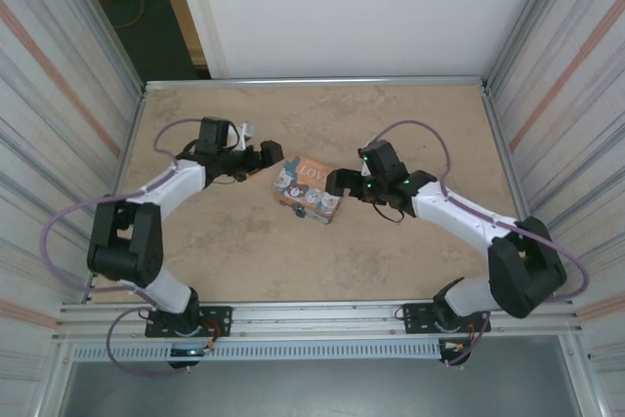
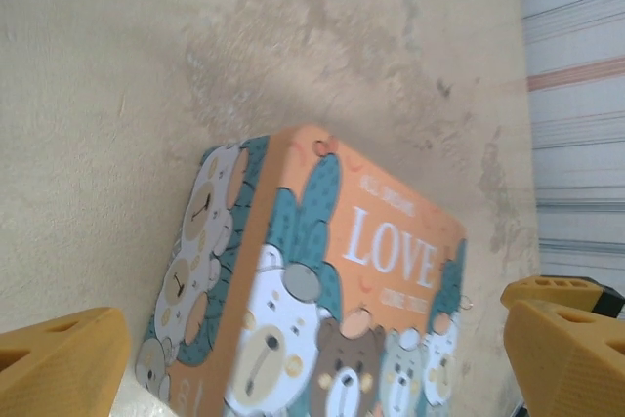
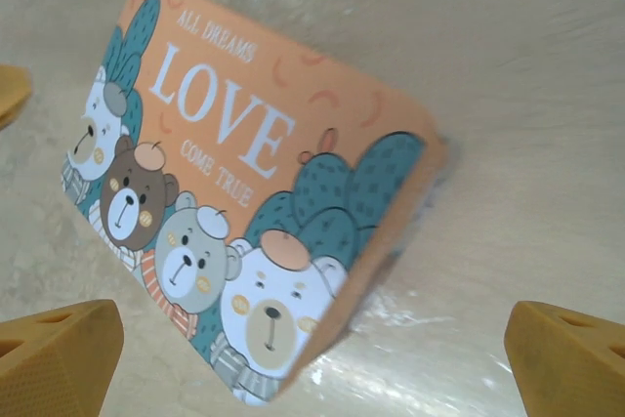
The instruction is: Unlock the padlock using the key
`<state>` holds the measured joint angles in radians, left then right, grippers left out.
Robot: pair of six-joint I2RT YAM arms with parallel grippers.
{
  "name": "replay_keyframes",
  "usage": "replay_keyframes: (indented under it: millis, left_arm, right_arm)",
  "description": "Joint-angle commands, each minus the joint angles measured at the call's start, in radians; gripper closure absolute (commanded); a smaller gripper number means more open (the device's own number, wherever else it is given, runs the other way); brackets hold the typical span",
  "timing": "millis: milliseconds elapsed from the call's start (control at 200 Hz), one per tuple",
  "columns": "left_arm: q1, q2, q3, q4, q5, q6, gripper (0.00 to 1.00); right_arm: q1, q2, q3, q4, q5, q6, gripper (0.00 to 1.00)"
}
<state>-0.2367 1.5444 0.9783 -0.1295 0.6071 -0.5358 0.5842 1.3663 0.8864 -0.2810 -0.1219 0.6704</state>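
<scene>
The tin box lies mid-table with open room on every side. The left gripper is near its left end and the right gripper just beside its right, both spread wide. The tiny padlock sits at the tin's near edge

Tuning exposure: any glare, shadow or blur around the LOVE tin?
Right wrist: white glare patches on the glossy beige table near the rectangular orange-and-teal tin, print sharp. Left wrist: soft shadow beyond the tin, lettering slightly soft. Top external: even light.

Robotics lab cell: tan table, corrugated side walls, aluminium mounting rail.
</scene>
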Motion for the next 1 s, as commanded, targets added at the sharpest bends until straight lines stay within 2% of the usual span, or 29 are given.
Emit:
replay_keyframes:
  millis: [0,155,276,546,676,907,997]
  left_arm:
    - [0.0,-0.142,-0.065,-0.024,-0.002,0.054,0.01]
    - [0.0,-0.326,-0.188,-0.019,-0.038,0.049,0.01]
    - [0.0,-0.473,-0.28,-0.028,-0.087,0.039,0.01]
    - [0.0,-0.762,-0.432,-0.093,-0.19,0.003,0.01]
    - [0.0,-0.811,-0.474,-0.106,-0.214,-0.012,0.01]
    - [0.0,-0.787,-0.476,-0.106,-0.218,-0.005,0.01]
    - [0.0,-0.775,-0.474,-0.098,-0.215,-0.003,0.01]
  right_arm:
    - [-0.038,-0.087,-0.013,-0.189,0.08,-0.048,0.07]
    - [-0.131,-0.157,-0.042,-0.373,0.095,-0.084,0.15]
    - [-0.202,-0.173,-0.058,-0.478,0.095,-0.112,0.26]
    - [-0.278,-0.101,-0.061,-0.507,0.045,-0.162,0.44]
    - [-0.29,-0.011,-0.032,-0.503,0.037,-0.182,0.54]
    - [-0.306,0.11,0.003,-0.481,0.033,-0.19,0.72]
    - [-0.305,0.141,0.015,-0.473,0.03,-0.192,0.75]
